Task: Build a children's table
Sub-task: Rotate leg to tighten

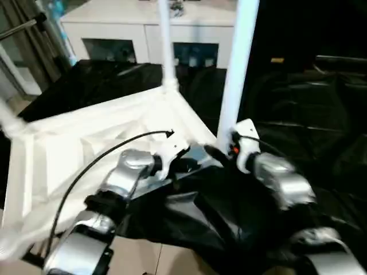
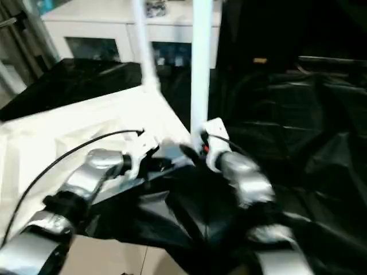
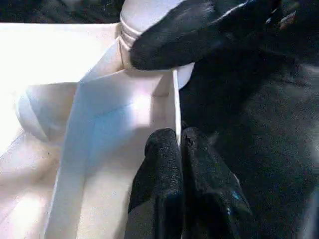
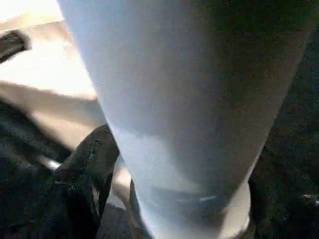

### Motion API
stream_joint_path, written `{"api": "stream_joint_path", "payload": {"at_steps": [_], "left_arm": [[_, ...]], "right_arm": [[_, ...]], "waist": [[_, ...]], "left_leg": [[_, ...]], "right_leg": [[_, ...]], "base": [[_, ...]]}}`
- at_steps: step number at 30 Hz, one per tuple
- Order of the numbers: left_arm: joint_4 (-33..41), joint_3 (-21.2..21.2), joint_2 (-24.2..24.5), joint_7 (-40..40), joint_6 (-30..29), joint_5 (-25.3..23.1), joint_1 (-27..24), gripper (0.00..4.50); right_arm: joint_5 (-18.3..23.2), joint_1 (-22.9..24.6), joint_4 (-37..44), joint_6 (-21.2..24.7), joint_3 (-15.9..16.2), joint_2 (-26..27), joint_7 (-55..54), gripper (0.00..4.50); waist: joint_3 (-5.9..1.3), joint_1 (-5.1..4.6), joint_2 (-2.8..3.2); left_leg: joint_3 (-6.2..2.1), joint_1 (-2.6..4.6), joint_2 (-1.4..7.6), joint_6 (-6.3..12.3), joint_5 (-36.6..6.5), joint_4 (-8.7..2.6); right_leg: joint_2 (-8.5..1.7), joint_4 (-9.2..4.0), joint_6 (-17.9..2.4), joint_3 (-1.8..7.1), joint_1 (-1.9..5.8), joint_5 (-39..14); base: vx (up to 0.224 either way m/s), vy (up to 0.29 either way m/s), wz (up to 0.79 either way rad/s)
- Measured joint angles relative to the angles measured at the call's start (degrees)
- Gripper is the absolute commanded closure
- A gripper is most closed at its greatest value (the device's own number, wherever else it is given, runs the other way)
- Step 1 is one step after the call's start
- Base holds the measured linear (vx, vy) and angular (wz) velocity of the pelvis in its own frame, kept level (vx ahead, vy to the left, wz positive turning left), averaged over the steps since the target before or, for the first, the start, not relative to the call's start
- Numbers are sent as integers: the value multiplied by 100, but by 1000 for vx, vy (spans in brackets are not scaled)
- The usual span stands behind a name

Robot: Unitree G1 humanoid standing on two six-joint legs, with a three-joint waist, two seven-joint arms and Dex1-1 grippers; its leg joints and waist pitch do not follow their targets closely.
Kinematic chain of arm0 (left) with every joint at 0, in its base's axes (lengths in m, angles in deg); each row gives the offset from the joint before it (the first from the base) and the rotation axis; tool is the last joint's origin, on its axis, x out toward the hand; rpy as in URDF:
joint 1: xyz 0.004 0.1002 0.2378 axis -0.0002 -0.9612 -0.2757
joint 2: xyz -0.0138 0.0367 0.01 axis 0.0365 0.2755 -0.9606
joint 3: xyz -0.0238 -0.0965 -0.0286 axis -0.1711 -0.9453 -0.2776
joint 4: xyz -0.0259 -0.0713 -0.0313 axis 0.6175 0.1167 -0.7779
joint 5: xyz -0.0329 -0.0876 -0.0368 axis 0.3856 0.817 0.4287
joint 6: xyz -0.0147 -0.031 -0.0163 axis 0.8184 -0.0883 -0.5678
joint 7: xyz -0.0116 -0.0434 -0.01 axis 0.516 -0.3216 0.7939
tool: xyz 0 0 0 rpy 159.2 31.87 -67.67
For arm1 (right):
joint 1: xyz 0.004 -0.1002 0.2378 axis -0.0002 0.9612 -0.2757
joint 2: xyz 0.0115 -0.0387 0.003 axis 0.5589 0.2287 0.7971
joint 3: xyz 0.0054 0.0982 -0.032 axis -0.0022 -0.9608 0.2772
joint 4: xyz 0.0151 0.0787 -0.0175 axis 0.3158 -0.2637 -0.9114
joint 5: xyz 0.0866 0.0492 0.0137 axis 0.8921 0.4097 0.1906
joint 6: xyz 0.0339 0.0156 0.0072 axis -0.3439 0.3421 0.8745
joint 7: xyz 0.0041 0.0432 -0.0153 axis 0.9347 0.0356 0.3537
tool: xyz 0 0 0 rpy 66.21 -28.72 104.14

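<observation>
From the left eye view, the tabletop (image 1: 86,154) lay upside down on the black-draped desk (image 1: 309,126), ribbed underside up, presumably so the legs could be pushed down into its corner sockets. The near leg (image 1: 235,69) stood upright in the corner nearest the right gripper (image 1: 221,150), and a far leg (image 1: 165,43) rose from the corner beyond it. The left gripper (image 1: 180,163) sat at the tabletop's near edge, just beside the right one, likely steadying the slab while the leg was seated.

The right eye view showed the same arrangement: the near leg (image 2: 202,63) was smooth, white and tapered, and the desk (image 2: 298,114) cover looked glossy and creased.

In the left wrist view, the left gripper's fingers (image 3: 164,169) were pressed together with the thin white edge wall of the tabletop (image 3: 99,124) at their tips; whether that edge was actually pinched could not be told. Beyond them, a black finger of the right gripper (image 3: 184,35) lay against the rounded, ringed corner socket.

In the right wrist view, the near leg (image 4: 189,99) rose between the right gripper's fingers (image 4: 87,169), which stood spread on either side of its base; whether they gripped or merely bracketed the smooth tube could not be told.
</observation>
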Motion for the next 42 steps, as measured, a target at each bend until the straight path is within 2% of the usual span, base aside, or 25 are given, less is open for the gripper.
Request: {"api": "stream_joint_path", "payload": {"at_steps": [3,5,7,9,13,17,23,28,31,36,39,40,42], "left_arm": [[32,113,129,393,112,20,-2,450],[39,161,197,605,167,25,-6,450],[71,235,317,842,218,21,-6,450],[119,289,400,1042,241,20,-18,450],[188,315,481,1312,250,38,-61,450],[261,318,519,1425,234,53,-105,450],[302,309,532,1458,201,79,-144,450],[43,123,335,777,195,12,-105,450],[-139,12,98,189,115,-88,2,450],[-340,-105,-256,-584,-17,-143,122,450],[-404,-187,-492,-1117,-176,-217,211,450],[-403,-196,-548,-1231,-203,-226,219,450],[-378,-203,-622,-1349,-258,-247,231,450]], "right_arm": [[91,173,347,48,312,-503,749,81],[111,239,469,37,394,-640,1089,81],[113,328,582,-7,454,-718,1407,81],[144,417,712,-1,509,-790,1631,105],[199,501,873,84,569,-898,1896,124],[271,534,946,150,613,-945,1979,163],[266,615,1041,148,606,-937,1998,177],[106,492,596,3,335,-494,1086,178],[12,234,175,-36,150,-155,160,180],[-69,-72,-321,-95,-139,282,-1045,180],[-164,-345,-712,-205,-383,642,-1889,180],[-183,-391,-786,-242,-417,687,-2058,145],[-192,-446,-877,-317,-498,774,-2269,145]], "waist": [[-1,86,3],[-1,131,3],[-1,139,3],[-1,150,2],[-1,159,2],[-1,161,2],[-1,162,2],[-2,116,0],[-1,-20,0],[-2,-149,0],[-5,-175,3],[-5,-172,3],[-6,-164,5]], "left_leg": [[0,-14,1,3,2,2],[2,-13,2,-6,-3,4],[3,-10,2,-10,-4,5],[4,-8,1,-11,-5,5],[9,-7,1,-11,-5,5],[9,-9,1,-11,-4,4],[9,-8,1,-10,-4,5],[9,38,1,-14,-2,15],[7,39,-1,-16,0,23],[7,35,-7,-16,0,24],[8,30,-9,-15,0,25],[8,29,-9,-15,0,25],[8,27,-9,-12,-3,20]], "right_leg": [[0,7,2,-1,-16,-2],[0,7,3,1,-16,-2],[0,8,3,2,-14,-2],[-1,8,2,4,-12,-2],[-2,8,2,8,-12,-2],[-2,8,2,6,-13,-2],[-2,8,4,6,-12,-3],[-3,14,29,9,26,-18],[-9,-5,47,8,27,-29],[-10,-35,42,16,33,-26],[-10,-36,5,19,30,-4],[-10,-37,-2,18,30,0],[-10,-38,-6,18,30,3]], "base": [[0,0,0],[0,0,0],[0,0,0],[0,0,0],[0,0,0],[0,0,0],[0,0,0],[0,0,0],[0,0,0],[0,0,0],[0,0,0],[0,0,0],[0,0,0]]}}
